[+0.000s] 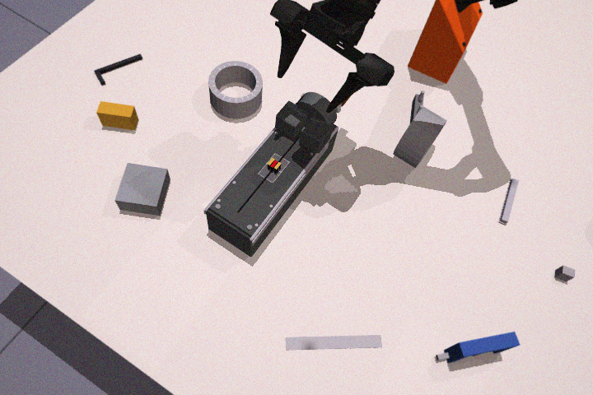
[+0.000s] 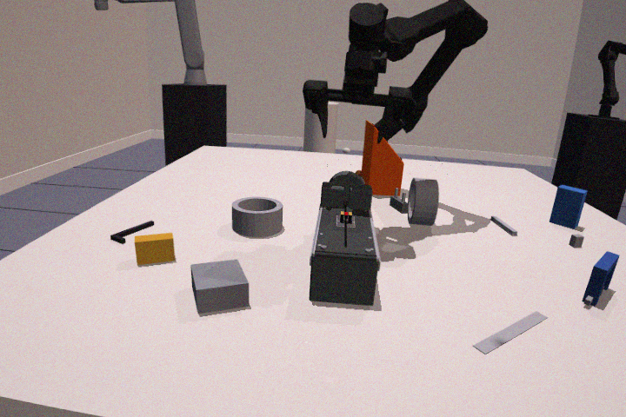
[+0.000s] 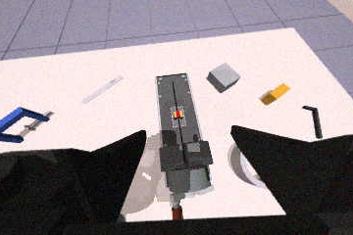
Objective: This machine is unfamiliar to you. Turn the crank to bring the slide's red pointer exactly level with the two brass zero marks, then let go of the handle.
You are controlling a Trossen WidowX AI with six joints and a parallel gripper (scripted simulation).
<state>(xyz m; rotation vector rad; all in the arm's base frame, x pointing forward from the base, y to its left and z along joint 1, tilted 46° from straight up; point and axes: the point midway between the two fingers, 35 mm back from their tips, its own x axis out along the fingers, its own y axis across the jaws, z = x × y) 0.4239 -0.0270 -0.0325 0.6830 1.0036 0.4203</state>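
Open hand (image 1: pixel 309 95) (image 2: pixel 351 140) (image 3: pixel 188 131) poised above the crank end of the dark machine (image 1: pixel 259 186) (image 2: pixel 343 274) (image 3: pixel 172 98)
Its brown handle (image 3: pixel 177 212) juts from that end, on the side away from the red pointer (image 1: pixel 273 164) (image 2: pixel 345 214) (image 3: pixel 177 115), fingers apart

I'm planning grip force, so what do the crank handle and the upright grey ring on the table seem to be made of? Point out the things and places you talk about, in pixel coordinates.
The crank handle (image 3: pixel 177 213) looks like wood, perhaps varnished, judging by its reddish-brown colour; painted plastic is possible. The grey ring (image 1: pixel 235 109) (image 2: pixel 257 221) looks like matte machined metal: even grey walls and fine marks around its paler rim, though grey plastic could look alike.
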